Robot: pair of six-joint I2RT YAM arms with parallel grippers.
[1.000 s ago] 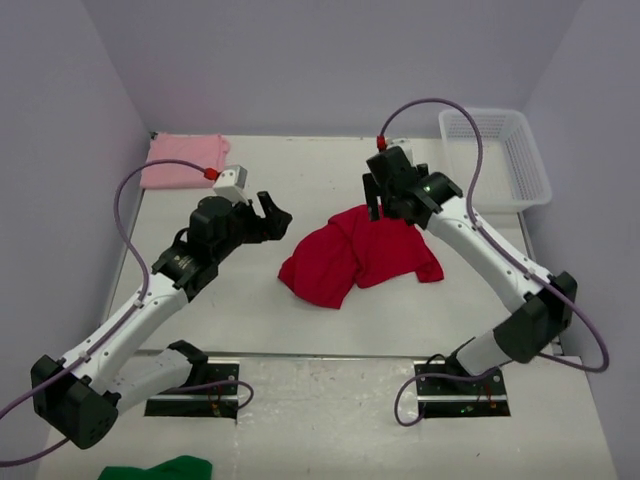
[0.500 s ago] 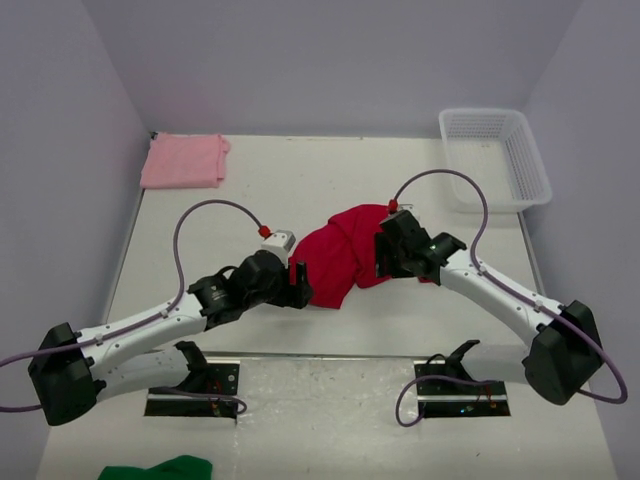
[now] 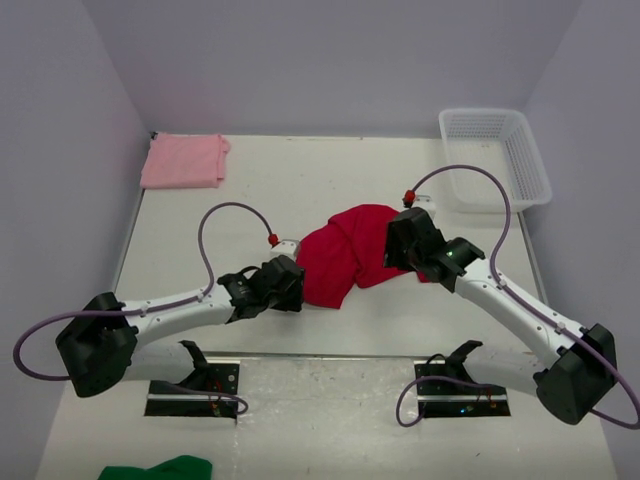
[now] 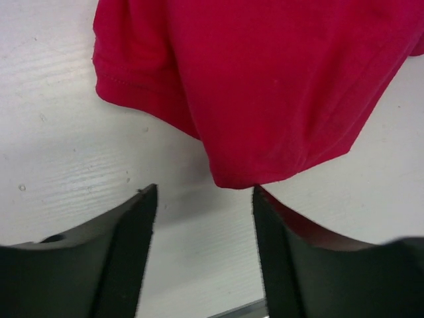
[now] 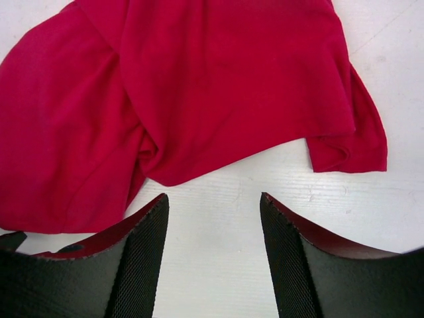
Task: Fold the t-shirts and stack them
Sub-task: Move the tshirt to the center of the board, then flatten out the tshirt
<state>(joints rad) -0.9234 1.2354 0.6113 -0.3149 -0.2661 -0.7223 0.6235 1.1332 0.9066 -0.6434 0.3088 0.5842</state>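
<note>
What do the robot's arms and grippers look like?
The left arm and right arm have white links with black joints. A purple cable with a red connector loops to each wrist. The left gripper and right gripper have broad black fingers.

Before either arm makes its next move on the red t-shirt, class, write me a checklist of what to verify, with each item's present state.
1. The left gripper is open and empty: ok.
2. The right gripper is open and empty: ok.
3. The red t-shirt lies flat, ready to fold: not ok, crumpled in a heap.
4. Cloth between the left jaws: cannot tell; a hem corner lies right at their tips.
5. Cloth between the right jaws: not ok; only bare table there.
6. The pink t-shirt is folded, away from both arms: ok.
</note>
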